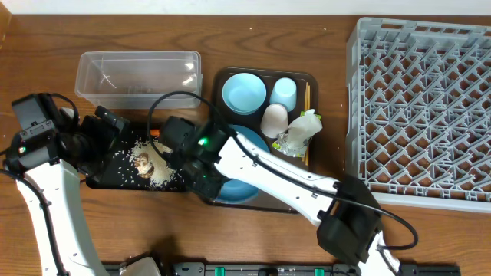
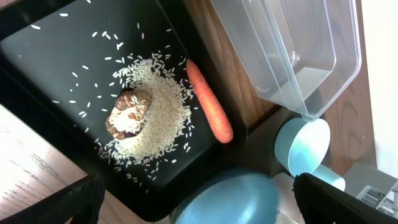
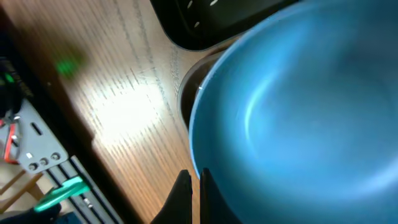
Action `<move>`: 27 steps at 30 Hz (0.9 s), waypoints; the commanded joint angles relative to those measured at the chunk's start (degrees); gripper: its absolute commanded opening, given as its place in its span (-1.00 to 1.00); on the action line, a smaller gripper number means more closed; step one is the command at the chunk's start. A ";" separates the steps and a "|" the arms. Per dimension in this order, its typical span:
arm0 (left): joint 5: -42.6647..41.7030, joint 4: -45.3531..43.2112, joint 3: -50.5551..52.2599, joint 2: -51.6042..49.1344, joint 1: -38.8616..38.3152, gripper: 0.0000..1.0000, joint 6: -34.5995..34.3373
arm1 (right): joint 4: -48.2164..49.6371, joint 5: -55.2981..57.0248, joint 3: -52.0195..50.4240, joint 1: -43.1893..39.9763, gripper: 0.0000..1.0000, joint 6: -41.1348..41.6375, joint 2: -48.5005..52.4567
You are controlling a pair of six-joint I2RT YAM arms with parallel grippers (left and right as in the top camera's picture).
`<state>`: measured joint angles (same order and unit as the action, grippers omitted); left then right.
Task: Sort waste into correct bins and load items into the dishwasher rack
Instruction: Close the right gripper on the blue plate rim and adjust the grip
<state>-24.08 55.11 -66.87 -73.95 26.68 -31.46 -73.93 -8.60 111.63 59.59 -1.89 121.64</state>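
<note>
The shallow black tray point(image 2: 50, 62) holds a heap of white rice point(image 2: 165, 106), a small brown food lump point(image 2: 129, 112) and an orange carrot point(image 2: 210, 102). My left gripper point(image 2: 199, 205) hangs open over the tray's near end, holding nothing. The clear tub point(image 1: 138, 74) stands behind the tray. My right gripper point(image 3: 194, 183) is shut on the rim of the large blue bowl point(image 3: 298, 106), which lies in the brown serving tray point(image 1: 265, 71). That tray also carries a small pale blue bowl point(image 1: 244, 91), a pale blue cup point(image 1: 285, 92), a white cup point(image 1: 275, 119), a crumpled wrapper point(image 1: 299, 134) and chopsticks point(image 1: 308, 96).
The grey dishwasher rack point(image 1: 426, 107) fills the right side of the table. My right arm stretches diagonally from the front right across the serving tray. The left arm stands at the table's left edge.
</note>
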 commanded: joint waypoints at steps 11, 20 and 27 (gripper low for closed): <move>-0.33 0.07 -0.55 -0.02 0.31 0.96 0.76 | -5.62 -0.20 3.52 -3.87 -0.70 0.07 -2.80; -0.33 0.07 -0.55 -0.02 0.31 0.96 0.76 | 2.23 -0.15 -7.56 -2.56 0.03 2.27 -2.64; -0.33 0.07 -0.55 -0.02 0.31 0.96 0.79 | 13.79 -0.15 -16.52 -2.34 0.16 3.93 -2.58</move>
<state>-24.05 55.07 -66.87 -73.95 26.68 -31.46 -62.30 -8.54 97.62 56.90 1.06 120.03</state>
